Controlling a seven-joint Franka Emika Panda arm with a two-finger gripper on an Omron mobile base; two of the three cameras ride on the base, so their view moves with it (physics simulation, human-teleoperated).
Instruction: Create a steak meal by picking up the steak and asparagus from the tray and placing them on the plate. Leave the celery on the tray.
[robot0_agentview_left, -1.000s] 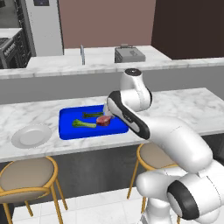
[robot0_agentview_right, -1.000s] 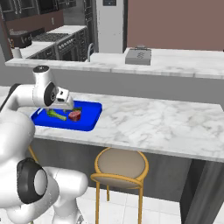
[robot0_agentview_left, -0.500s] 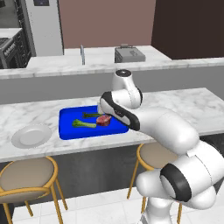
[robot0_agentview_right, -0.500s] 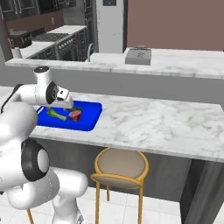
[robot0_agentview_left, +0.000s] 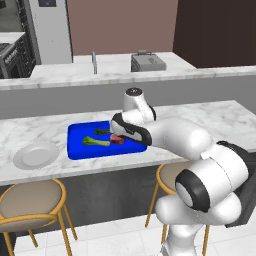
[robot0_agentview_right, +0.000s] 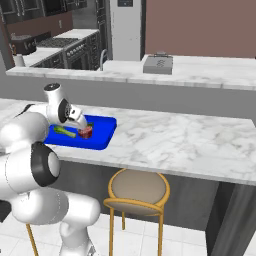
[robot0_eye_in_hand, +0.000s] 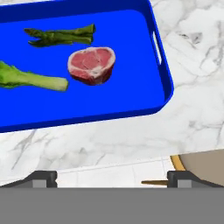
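The blue tray (robot0_eye_in_hand: 162, 83) lies on the marble counter and holds three foods. The red-pink steak (robot0_eye_in_hand: 92, 64) sits near its middle, and the dark green asparagus (robot0_eye_in_hand: 61, 36) lies just beyond it. Left of the steak is the light green celery (robot0_eye_in_hand: 30, 79). My gripper (robot0_eye_in_hand: 111, 178) hovers above the tray's near right part, open wide with nothing between its fingertips (robot0_eye_in_hand: 41, 177). In the left base view the gripper (robot0_agentview_left: 122, 135) hangs over the steak (robot0_agentview_left: 118, 140) on the tray (robot0_agentview_left: 80, 150). The white plate (robot0_agentview_left: 36, 155) rests on the counter left of the tray.
Round stools with gold frames (robot0_agentview_left: 27, 200) (robot0_agentview_right: 137, 187) stand in front of the counter. Bare marble (robot0_agentview_right: 190, 140) stretches to the right of the tray. A second counter behind carries a faucet (robot0_agentview_left: 93, 61) and a grey appliance (robot0_agentview_left: 147, 61).
The arm's elbow and upper links have swung over and forward, and the hand stays above the tray's right part. The jaws stay open. The foods have not moved.
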